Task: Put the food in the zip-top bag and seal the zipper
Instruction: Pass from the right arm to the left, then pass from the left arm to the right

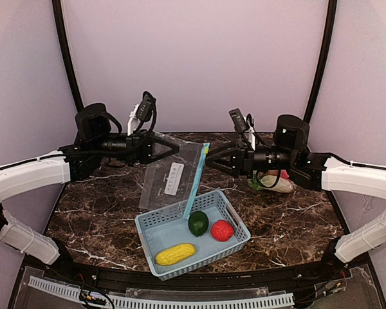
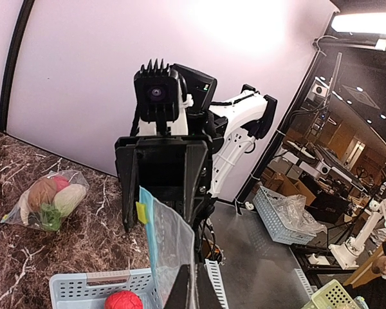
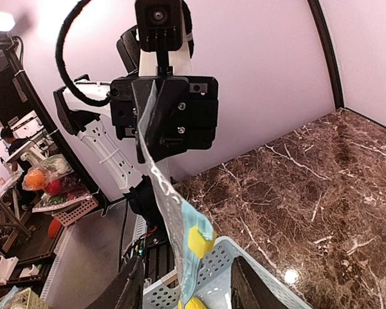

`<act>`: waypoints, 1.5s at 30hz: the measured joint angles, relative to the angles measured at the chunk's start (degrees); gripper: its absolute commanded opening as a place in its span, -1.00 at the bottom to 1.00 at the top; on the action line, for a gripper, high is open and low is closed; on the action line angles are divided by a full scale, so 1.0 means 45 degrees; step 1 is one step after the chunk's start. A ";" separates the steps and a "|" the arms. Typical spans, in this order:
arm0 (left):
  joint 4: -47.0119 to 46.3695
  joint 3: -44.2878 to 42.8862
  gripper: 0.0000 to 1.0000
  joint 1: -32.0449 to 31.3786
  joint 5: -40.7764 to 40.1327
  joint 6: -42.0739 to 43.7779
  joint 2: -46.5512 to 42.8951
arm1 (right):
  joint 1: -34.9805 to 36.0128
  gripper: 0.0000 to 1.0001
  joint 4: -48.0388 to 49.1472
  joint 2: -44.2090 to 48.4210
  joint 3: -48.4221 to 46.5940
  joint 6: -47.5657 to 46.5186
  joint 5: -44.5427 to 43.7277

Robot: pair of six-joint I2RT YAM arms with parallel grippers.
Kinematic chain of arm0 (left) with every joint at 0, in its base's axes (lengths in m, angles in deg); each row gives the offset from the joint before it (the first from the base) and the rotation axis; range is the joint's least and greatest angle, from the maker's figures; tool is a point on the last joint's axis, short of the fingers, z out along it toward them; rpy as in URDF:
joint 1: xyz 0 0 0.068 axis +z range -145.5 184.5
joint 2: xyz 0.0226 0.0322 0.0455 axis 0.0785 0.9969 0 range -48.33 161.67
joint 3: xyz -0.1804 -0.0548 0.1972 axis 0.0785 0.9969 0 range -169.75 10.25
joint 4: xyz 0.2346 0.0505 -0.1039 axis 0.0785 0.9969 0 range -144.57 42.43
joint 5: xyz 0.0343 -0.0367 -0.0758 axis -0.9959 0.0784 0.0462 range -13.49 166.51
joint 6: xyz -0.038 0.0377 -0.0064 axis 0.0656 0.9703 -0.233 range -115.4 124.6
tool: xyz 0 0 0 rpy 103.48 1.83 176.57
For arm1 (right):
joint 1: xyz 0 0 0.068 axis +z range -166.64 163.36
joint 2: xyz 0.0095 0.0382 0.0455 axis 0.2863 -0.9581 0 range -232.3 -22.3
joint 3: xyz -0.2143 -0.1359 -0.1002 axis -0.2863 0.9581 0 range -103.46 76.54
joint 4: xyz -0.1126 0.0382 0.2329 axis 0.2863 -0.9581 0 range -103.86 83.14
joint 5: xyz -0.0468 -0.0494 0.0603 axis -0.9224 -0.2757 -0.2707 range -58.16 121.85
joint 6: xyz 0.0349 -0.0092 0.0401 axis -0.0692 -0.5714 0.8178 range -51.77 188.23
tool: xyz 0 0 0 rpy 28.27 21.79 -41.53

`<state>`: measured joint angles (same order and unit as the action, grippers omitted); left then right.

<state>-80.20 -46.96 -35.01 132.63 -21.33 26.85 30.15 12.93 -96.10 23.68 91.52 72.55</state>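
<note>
A clear zip-top bag [image 1: 170,179] hangs in the air over the basket, with my left gripper [image 1: 170,149] shut on its upper left corner. Its blue zipper strip [image 1: 196,183] runs down the right edge, with a yellow slider [image 3: 201,239] near the top. My right gripper [image 1: 209,159] is open, a finger [image 3: 125,286] on each side of that slider without touching it. Of the food, yellow corn [image 1: 175,254], a dark green round fruit [image 1: 198,223] and a red fruit [image 1: 222,230] lie in the light blue basket [image 1: 238,222]. In the left wrist view the bag [image 2: 170,248] leaves my shut left gripper [image 2: 193,283].
A second clear bag filled with toy produce [image 1: 273,182] lies on the marble table [image 1: 103,219] behind my right arm, also seen as the filled bag [image 2: 48,201] in the left wrist view. The basket sits near the table's front edge, under the bag's lower end.
</note>
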 measured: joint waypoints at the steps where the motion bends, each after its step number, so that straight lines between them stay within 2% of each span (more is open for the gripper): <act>1: -0.0015 0.0000 -0.99 0.0000 0.0000 -0.0024 0.0000 | 0.0000 -0.11 0.0019 -0.0136 -0.0010 0.0029 0.0005; 4: -0.0087 0.0010 -0.99 0.0000 0.0000 -0.0102 0.0000 | 0.0000 -0.15 0.0233 -0.0427 -0.0019 0.0155 0.0121; 24: -0.0277 0.0325 -0.99 0.0005 -0.0146 -0.0272 -0.0335 | 0.0000 -1.00 0.1622 -0.0661 -0.0340 0.0549 0.1001; 26: -0.0189 0.0325 -0.98 0.0000 -0.0282 -0.0194 -0.0423 | 0.0000 -1.00 0.1617 -0.0651 -0.0340 0.0573 0.1001; 28: -0.0170 0.0325 -0.66 0.0000 -0.0389 -0.0112 -0.0466 | 0.0005 -1.00 0.1608 -0.0636 -0.0340 0.0520 0.0996; 29: -0.0107 0.0325 -0.29 -0.0005 -0.0447 0.0005 -0.0476 | 0.0015 -1.00 0.1593 -0.0627 -0.0340 0.0510 0.0996; 30: -0.0005 0.0325 -0.11 -0.0005 -0.0500 0.0151 -0.0481 | 0.0019 -1.00 0.1554 -0.0617 -0.0340 0.0495 0.0996; 31: 0.0845 0.0291 0.41 0.0000 -0.0743 0.0563 -0.0505 | 0.0024 -1.00 0.1311 -0.0597 -0.0340 0.0384 0.0986; 32: 0.0845 0.0291 0.58 0.0000 -0.0743 0.0563 -0.0505 | 0.0024 -1.00 0.1302 -0.0597 -0.0340 0.0374 0.0981; 36: 0.4507 -0.1098 0.80 0.0000 -0.2477 0.3021 -0.0573 | 0.0053 -1.00 -0.0855 -0.0578 -0.1054 -0.0665 0.0889; 39: 0.6999 -0.2827 0.86 0.0000 -0.3701 0.4605 -0.0568 | 0.0087 -1.00 -0.2803 -0.0578 -0.1943 -0.1622 0.0758; 45: 0.8888 -0.4182 0.85 -0.0340 -0.3793 0.6314 -0.0345 | 0.0136 -1.00 -0.5615 -0.0578 -0.2982 -0.3002 0.0636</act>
<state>-40.20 -65.78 -36.54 115.56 7.09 25.30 30.76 -12.33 -98.71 10.26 78.01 75.42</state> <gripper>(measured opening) 0.929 0.033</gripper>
